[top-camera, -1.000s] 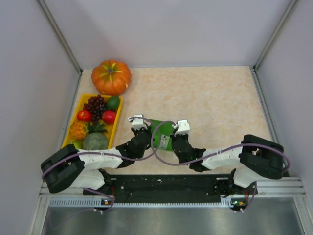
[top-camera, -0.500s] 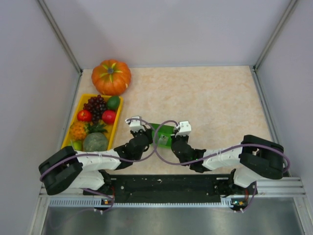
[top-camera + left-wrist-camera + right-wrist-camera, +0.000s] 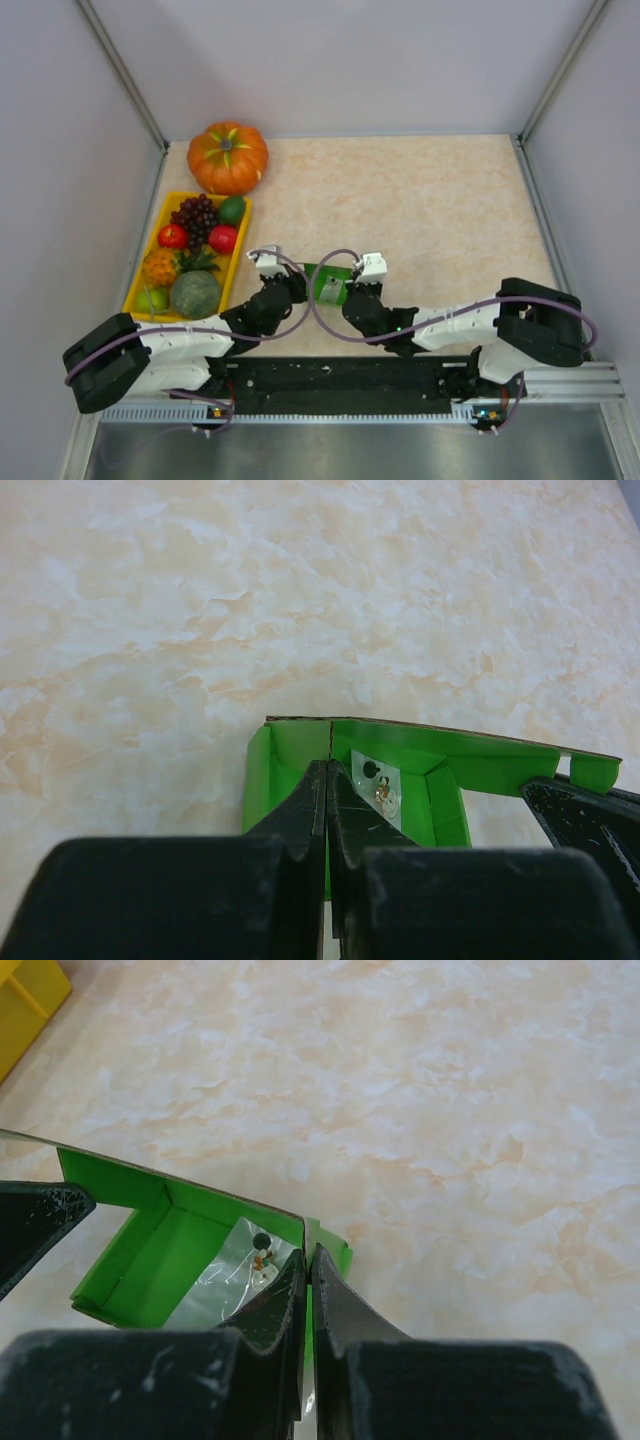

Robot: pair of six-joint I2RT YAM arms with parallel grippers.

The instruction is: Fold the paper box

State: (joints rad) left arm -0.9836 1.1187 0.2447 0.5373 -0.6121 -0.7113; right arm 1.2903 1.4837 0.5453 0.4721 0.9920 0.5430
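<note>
One bright green paper box (image 3: 328,283) sits partly folded on the pale marbled table (image 3: 440,200), close to the near edge. Its side walls stand upright around an open floor. Inside lies a clear plastic packet (image 3: 378,792) with a small dark piece in it; any print on it is too small to read. The left gripper (image 3: 328,780) is clamped tight on the box's wall near a corner slit, with green card showing between its fingers. The right gripper (image 3: 307,1260) is pinched on the same wall at its other corner. The two arms meet over the box from either side. Well to the left lies a yellow tray (image 3: 240,245) of fruit, with a pumpkin (image 3: 228,157) behind it.
</note>
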